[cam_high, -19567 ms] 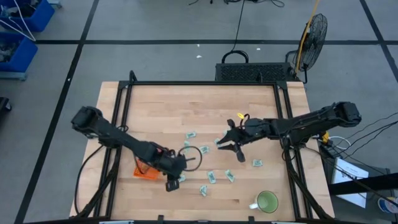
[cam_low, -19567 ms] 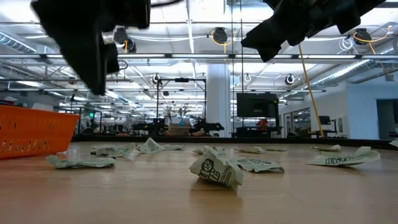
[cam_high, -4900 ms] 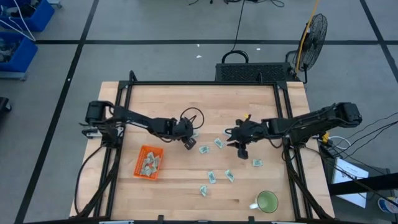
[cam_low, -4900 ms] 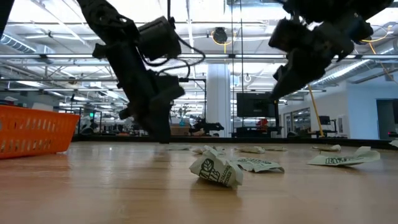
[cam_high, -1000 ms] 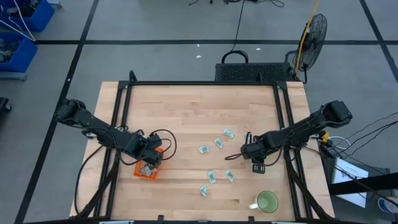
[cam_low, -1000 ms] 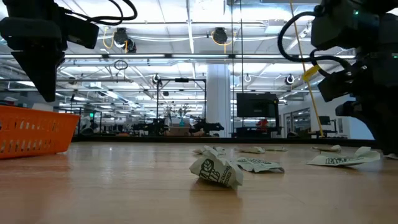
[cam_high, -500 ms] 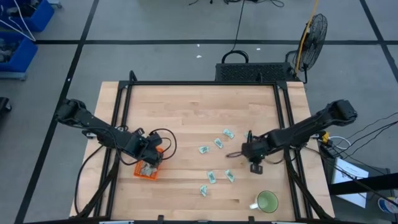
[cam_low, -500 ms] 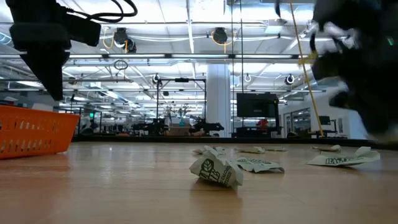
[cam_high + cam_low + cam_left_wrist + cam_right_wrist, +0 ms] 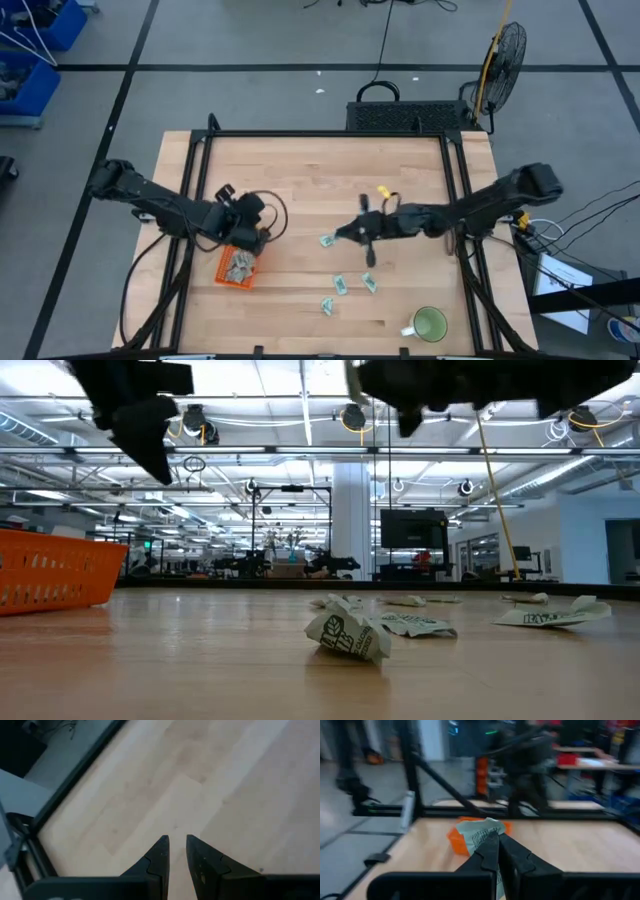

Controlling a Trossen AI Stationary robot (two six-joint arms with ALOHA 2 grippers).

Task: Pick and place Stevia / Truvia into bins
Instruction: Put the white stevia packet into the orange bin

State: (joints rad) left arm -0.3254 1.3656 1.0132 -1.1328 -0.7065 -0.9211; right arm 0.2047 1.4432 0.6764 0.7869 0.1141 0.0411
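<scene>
Pale green and white Stevia packets lie loose on the wooden table, among them one near the middle, two nearer the front, and a crumpled one close to the low camera. The orange bin stands at the left front with packets in it. My right gripper hangs over the table's middle, shut on a packet, with the bin beyond it. My left gripper hovers just beyond the bin, open over bare wood. My right gripper pinches one packet between its two fingers; the packet's creased end sticks out past the fingertips. The fingers lie about level and point toward the table's left side. The packet is lifted clear of the table.
A green mug stands at the front right corner. Black frame rails run along the table's left and right sides. A fan and a black case stand beyond the far edge. Bare wood spreads across the table's far half.
My right gripper has risen from the table's right part, tipped from pointing down to about level, and swung toward the table's left, carrying a packet lifted clear. My left gripper has risen a little from above the bin, moved toward the far edge and turned.
</scene>
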